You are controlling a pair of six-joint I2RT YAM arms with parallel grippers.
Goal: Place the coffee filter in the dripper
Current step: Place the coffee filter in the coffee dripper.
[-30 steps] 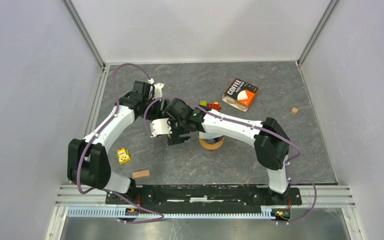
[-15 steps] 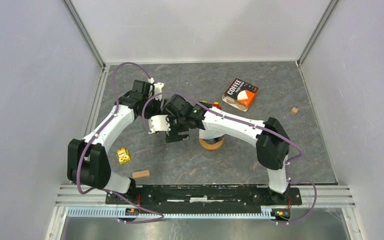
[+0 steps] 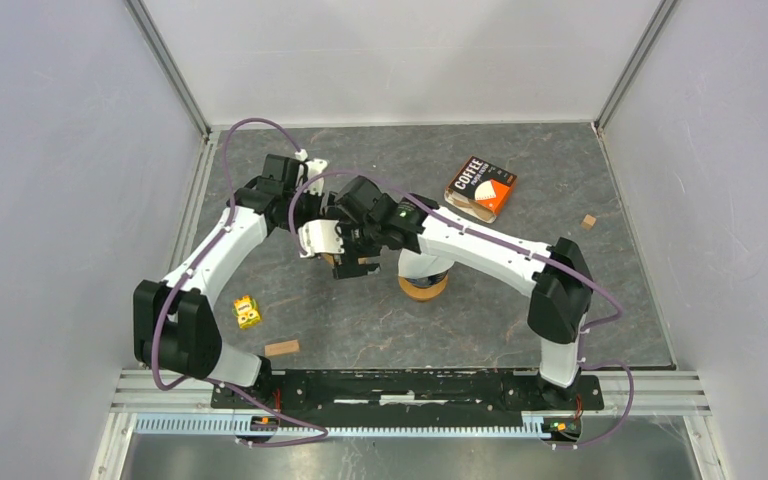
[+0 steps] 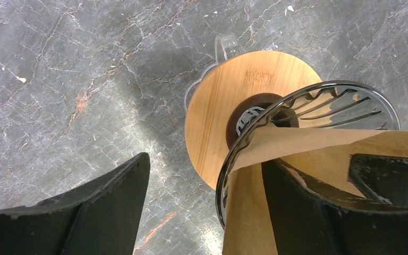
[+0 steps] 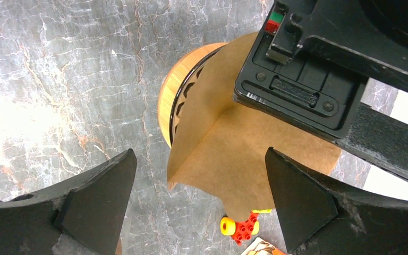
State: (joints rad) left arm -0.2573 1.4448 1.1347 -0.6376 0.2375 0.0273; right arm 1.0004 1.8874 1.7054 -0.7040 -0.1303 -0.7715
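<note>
The dripper [image 4: 218,106] is a glass cone on a round wooden collar, standing on the grey stone table. The brown paper coffee filter [image 4: 319,149] sits in the cone, and one flap hangs over the near rim. My left gripper [image 4: 205,162] is open and straddles that rim; its right finger [image 4: 308,212] rests against the paper inside the cone. From the other side, the filter [image 5: 244,143] covers most of the dripper [image 5: 166,101]. My right gripper [image 5: 201,151] hovers wide open above it with nothing between its fingers. In the top view both wrists hide the dripper.
A red and yellow toy [image 5: 241,227] lies just beyond the filter. An orange coffee filter box [image 3: 480,188] is at the back right and a tan ring [image 3: 423,287] lies under the right arm. A yellow block [image 3: 247,312], a wooden block [image 3: 281,348] and a small cube [image 3: 587,221] lie scattered.
My right gripper has moved up, higher over the dripper. The left gripper has opened a little wider.
</note>
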